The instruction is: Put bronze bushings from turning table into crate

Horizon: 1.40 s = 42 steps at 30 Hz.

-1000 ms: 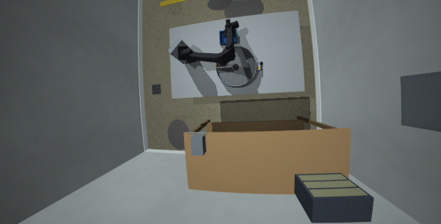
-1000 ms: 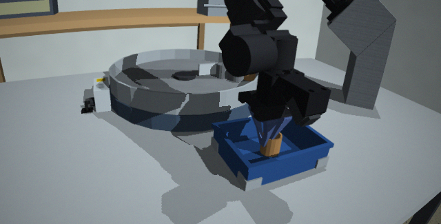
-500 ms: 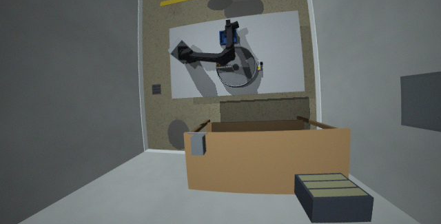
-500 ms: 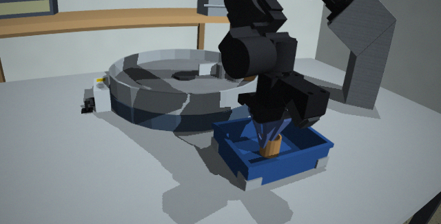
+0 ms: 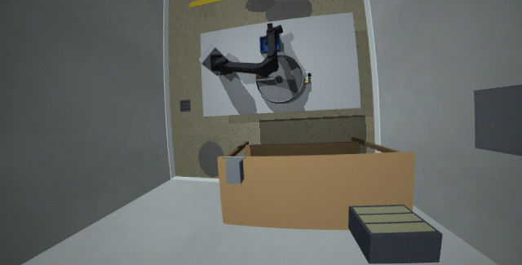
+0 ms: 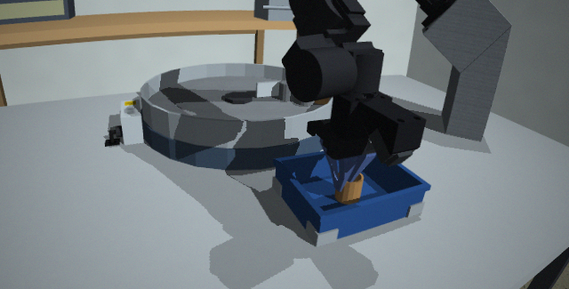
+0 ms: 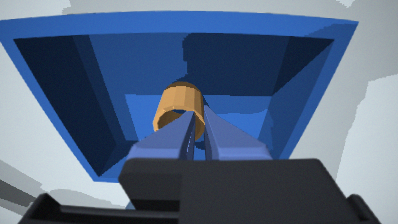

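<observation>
A bronze bushing (image 6: 349,192) (image 7: 181,96) is inside the walls of the blue crate (image 5: 263,45) (image 6: 373,216) (image 7: 185,22), tilted in the wrist view. My gripper (image 6: 342,187) (image 7: 199,111) points down into the crate and is shut on the bushing's wall, one finger in its bore and one outside. Whether the bushing touches the crate floor is unclear. A bronze piece (image 6: 323,100) shows at the near right part of the turning table (image 5: 271,93) (image 6: 200,132), mostly hidden behind the arm. A grey shape (image 6: 302,102) beside it is too hidden to tell if it is a steel bushing.
The turning table stands right beside the crate, with a raised rim, a pale upright plate (image 6: 267,89) and a dark hub (image 5: 279,79) (image 6: 240,98). A small white device (image 5: 307,78) (image 6: 132,124) is at its outer side. The arm's grey pedestal (image 6: 472,80) stands behind the crate.
</observation>
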Each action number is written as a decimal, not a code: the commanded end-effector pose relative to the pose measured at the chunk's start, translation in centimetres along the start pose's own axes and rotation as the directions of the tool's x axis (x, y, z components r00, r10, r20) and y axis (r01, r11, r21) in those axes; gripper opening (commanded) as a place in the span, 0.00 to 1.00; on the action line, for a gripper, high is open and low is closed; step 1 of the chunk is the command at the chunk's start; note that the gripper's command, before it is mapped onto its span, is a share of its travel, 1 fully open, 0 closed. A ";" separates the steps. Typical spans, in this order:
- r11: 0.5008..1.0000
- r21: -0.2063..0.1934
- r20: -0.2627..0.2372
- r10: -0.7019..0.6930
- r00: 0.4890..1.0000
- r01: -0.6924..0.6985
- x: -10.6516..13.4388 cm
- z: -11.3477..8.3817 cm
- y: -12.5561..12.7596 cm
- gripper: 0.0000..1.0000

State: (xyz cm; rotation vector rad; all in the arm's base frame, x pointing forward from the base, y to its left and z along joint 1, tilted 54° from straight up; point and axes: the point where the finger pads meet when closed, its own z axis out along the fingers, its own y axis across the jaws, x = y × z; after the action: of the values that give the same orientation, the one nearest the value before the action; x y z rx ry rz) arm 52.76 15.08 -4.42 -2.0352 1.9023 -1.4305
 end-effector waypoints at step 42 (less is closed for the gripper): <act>1.000 0.005 0.008 -0.007 1.000 0.007 -0.3 0.1 -0.1 0.20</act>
State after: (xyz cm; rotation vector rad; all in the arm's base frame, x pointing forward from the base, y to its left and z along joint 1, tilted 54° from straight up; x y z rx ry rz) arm 52.77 15.09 -4.41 -2.0355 1.9020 -1.4301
